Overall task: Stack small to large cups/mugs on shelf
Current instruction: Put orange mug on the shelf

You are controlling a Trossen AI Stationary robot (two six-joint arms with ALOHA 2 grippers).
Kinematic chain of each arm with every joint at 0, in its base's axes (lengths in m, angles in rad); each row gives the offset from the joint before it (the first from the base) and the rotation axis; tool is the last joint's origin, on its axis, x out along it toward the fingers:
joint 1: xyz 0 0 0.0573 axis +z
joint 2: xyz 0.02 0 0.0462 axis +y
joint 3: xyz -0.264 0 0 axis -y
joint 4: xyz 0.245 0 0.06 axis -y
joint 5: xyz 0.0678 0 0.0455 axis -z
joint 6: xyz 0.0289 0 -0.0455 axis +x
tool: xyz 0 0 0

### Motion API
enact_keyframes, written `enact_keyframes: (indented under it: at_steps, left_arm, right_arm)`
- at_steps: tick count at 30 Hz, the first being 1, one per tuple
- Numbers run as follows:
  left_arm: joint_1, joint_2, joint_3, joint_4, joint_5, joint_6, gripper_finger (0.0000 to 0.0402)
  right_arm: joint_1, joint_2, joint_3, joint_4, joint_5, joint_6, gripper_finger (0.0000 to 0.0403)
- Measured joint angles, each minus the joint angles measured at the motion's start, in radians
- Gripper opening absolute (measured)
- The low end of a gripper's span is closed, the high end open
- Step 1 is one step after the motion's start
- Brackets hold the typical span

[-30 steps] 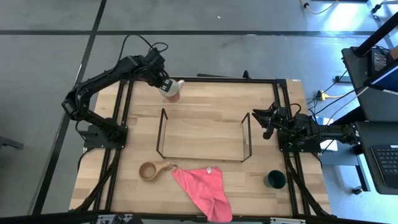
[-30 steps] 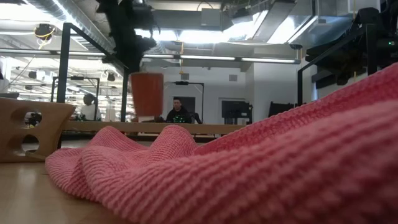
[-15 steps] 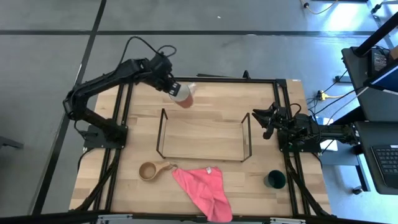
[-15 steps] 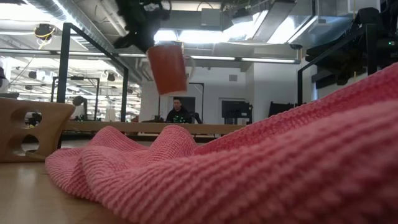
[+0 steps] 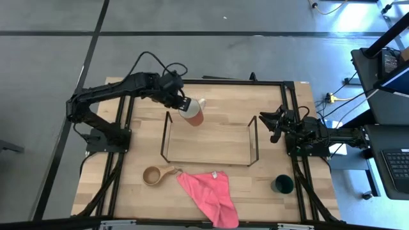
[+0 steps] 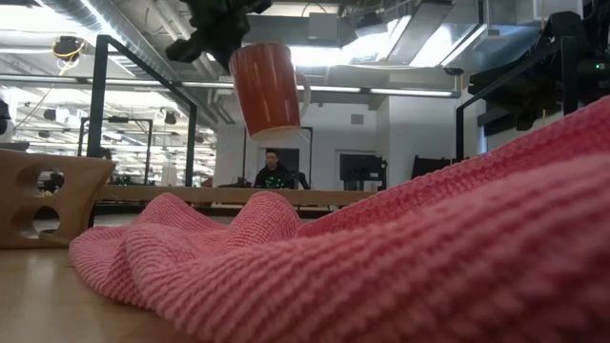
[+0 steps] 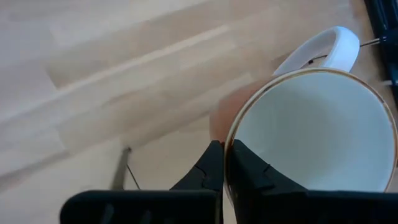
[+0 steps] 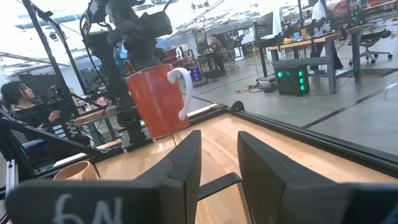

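Jaws of the left gripper (image 5: 182, 106) are clamped on the rim of the red mug (image 5: 192, 114), one finger inside, one outside, holding it tilted in the air above the far rail of the shelf (image 5: 208, 139). Right gripper (image 5: 266, 122), fingers parted and empty, waits beside the shelf's right end. Wooden cup (image 5: 153, 175), pink cloth (image 5: 208, 190) and green cup (image 5: 282, 184) sit on the table (image 5: 211, 101), near edge.

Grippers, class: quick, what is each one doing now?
Left gripper: shut on the red mug, held above the table.
Right gripper: open, empty.
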Motion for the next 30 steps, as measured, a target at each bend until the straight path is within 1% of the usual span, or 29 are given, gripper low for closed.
enact_keyframes:
  at_steps: [3, 10, 18, 21, 25, 30]
  left_arm:
    - [-0.042, 0.0, 0.0, -0.016, -0.011, -0.077, 0.0002]
    - [-0.124, 0.0, -0.001, -0.12, -0.02, -0.249, 0.0002]
    - [-0.179, 0.017, -0.001, -0.129, -0.037, -0.394, 0.0002]
    - [-0.188, 0.046, -0.002, -0.129, -0.026, -0.397, 0.0002]
    - [-0.187, 0.088, -0.002, -0.121, -0.017, -0.364, 0.0002]
    - [-0.183, 0.116, -0.002, -0.113, 0.012, -0.261, 0.0002]
  right_arm:
    - [0.0, 0.0, 0.0, 0.0, 0.0, 0.001, 0.0106]
    - [0.0, 0.0, 0.0, 0.0, 0.0, 0.001, 0.0106]
    - [0.0, 0.0, 0.0, 0.0, 0.0, 0.0, 0.0106]
    - [0.0, 0.0, 0.0, 0.0, 0.0, 0.001, 0.0106]
    - [0.0, 0.0, 0.0, 0.0, 0.0, 0.001, 0.0106]
    - [0.0, 0.0, 0.0, 0.0, 0.0, 0.0, 0.0106]
